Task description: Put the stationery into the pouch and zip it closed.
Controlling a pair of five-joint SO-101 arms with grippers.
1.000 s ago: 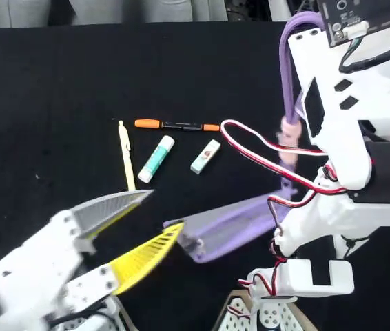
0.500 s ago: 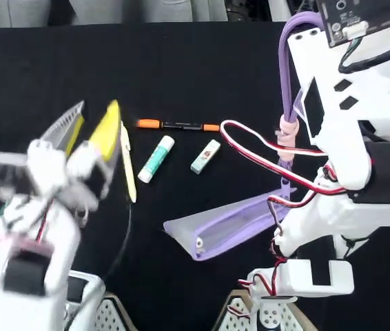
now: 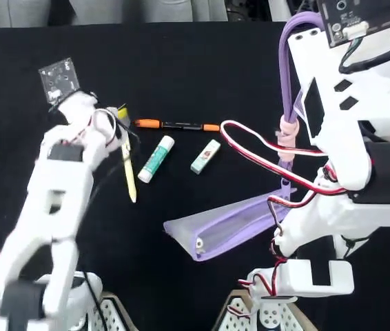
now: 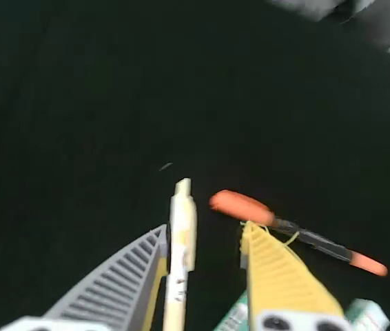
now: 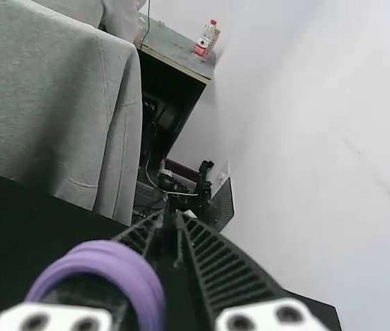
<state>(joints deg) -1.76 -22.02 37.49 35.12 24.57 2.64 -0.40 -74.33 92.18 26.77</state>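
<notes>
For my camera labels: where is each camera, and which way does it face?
High view: fixed above, facing down on table; shows left arm, right arm, pouch.
Left wrist view: on left arm, facing down past open left gripper onto yellow pen.
Right wrist view: on right arm, facing the room past shut right gripper.
Shared: high and left wrist views show yellow pen.
</notes>
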